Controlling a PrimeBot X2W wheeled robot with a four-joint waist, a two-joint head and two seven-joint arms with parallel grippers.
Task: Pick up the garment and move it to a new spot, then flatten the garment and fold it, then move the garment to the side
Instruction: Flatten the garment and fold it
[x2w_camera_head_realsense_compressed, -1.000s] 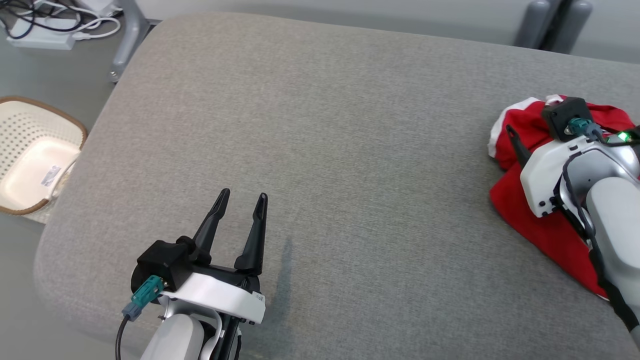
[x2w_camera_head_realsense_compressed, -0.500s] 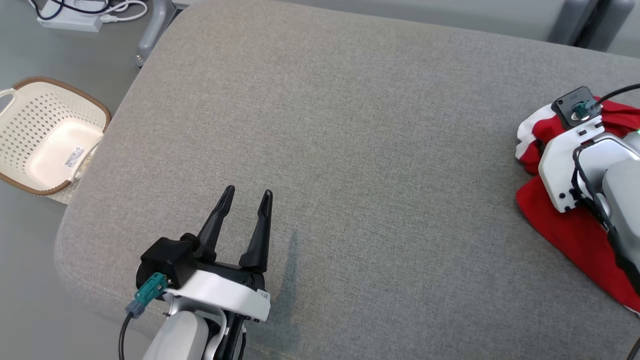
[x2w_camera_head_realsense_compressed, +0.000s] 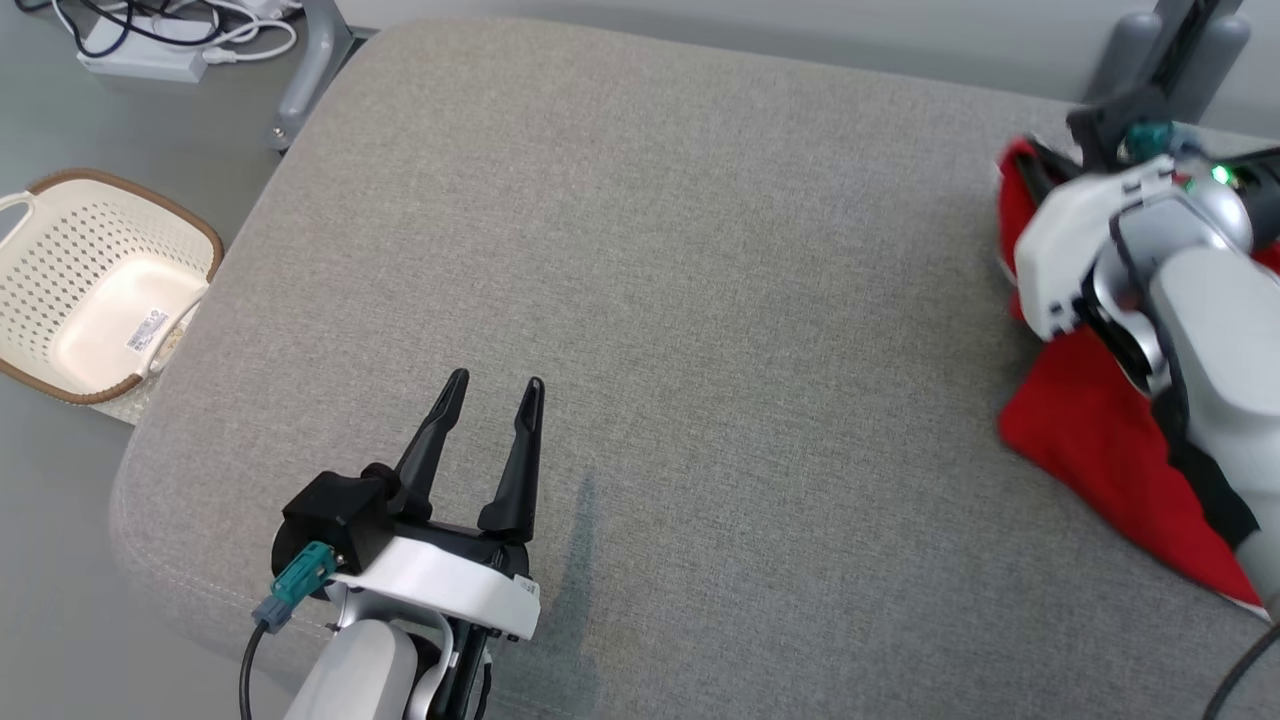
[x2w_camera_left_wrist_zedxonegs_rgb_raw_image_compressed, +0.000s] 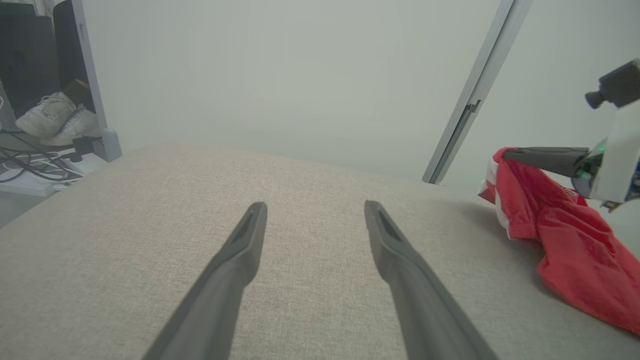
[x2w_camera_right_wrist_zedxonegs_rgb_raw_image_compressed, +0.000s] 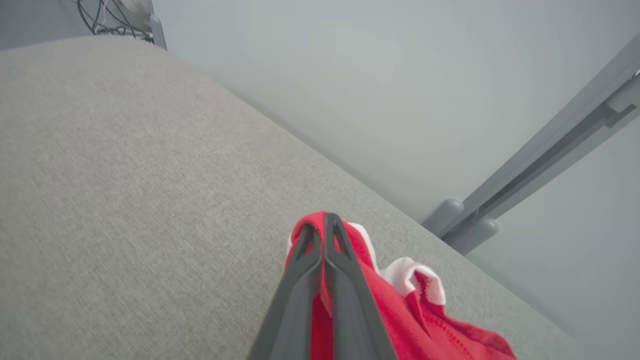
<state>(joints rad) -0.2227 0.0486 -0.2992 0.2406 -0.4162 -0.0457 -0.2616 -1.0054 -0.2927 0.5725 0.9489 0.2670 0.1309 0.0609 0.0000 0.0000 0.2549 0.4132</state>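
Though spread wide over the crumpled heap a second ago, now pressed together at the right gripper (x2w_camera_right_wrist_zedxonegs_rgb_raw_image_compressed: 321, 227), with a thin fold of the red garment (x2w_camera_right_wrist_zedxonegs_rgb_raw_image_compressed: 400, 320) pinched between the two dark fingers (x2w_camera_right_wrist_zedxonegs_rgb_raw_image_compressed: 300, 280); raised at that pinched end as well, judging by the left wrist view, with the white-trimmed edge hanging just under the fingertips and the rest trailing down onto the grey upholstered surface (x2w_camera_head_realsense_compressed: 650, 250) near its far right corner; no longer spread low under the wrist as before; shifted framing in the head view put down to the camera, not to the cloth; taken together, most likely a grasp just made and the pick-up just begun, with the carry to a new spot, the flattening, the folding and the move aside all yet to do; probably in need of a higher lift before any travel, given the risk of bunching if dragged by the tail; possibly a shallow grip too, with so little fabric between the tips, hence some chance of slipping free; on the other side, the left gripper (x2w_camera_head_realsense_compressed: 492, 385) fully spread, holding nothing, touching nothing, poised low over the bare near-left part of the surface and well apart from the garment; off the left edge, on the floor, a white perforated basket (x2w_camera_head_realsense_compressed: 70, 230), not in play.
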